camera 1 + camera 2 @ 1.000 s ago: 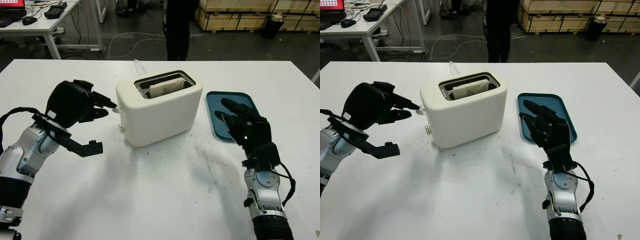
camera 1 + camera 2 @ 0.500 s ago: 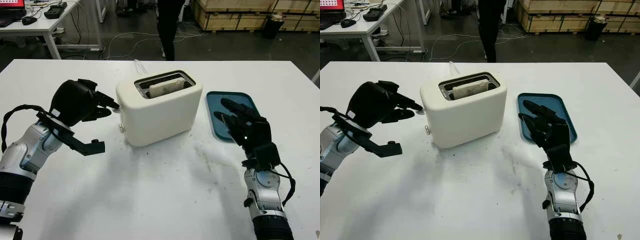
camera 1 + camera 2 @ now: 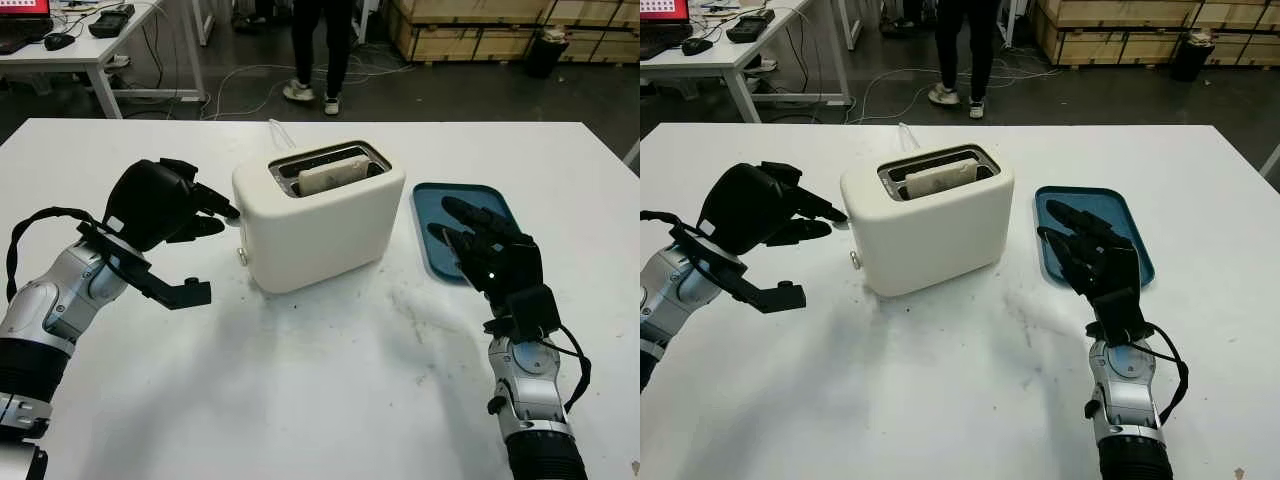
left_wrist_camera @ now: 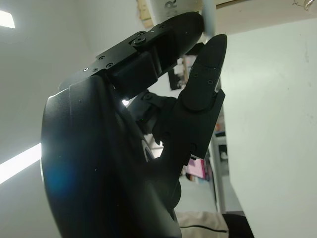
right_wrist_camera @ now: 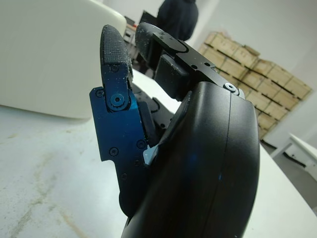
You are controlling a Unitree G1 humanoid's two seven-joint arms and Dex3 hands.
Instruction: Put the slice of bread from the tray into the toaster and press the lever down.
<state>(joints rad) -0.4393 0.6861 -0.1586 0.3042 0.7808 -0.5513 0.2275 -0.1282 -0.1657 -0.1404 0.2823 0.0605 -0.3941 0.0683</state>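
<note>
Two black fingertips of the left hand are seen pointing at the left end of the toaster, level with its small lever; whether they actually touch the lever cannot be told from the head views. In the left wrist view the fingers are seen extended and close together, with a pale rounded piece lying against their tips, and nothing is clasped between them. The hand is held above the table, its grey forearm leading back to the bottom left.

The right hand is held open with its fingers stretched forward, its tips seen against the blue tray; whether the tray is touched cannot be told. Nothing is gripped by it. In the right wrist view its fingers are seen straight, with the cream wall of the toaster behind them.

The slice of bread is seen standing inside the toaster's slot, its top edge showing at the opening. The toaster is set near the middle of the white table, slightly turned, with the tray just beside it on the right side. A white cord is seen running off behind the toaster.

Beyond the table's far edge, a person's legs are seen on the dark floor, with a desk at the far left and stacked crates at the far right.
</note>
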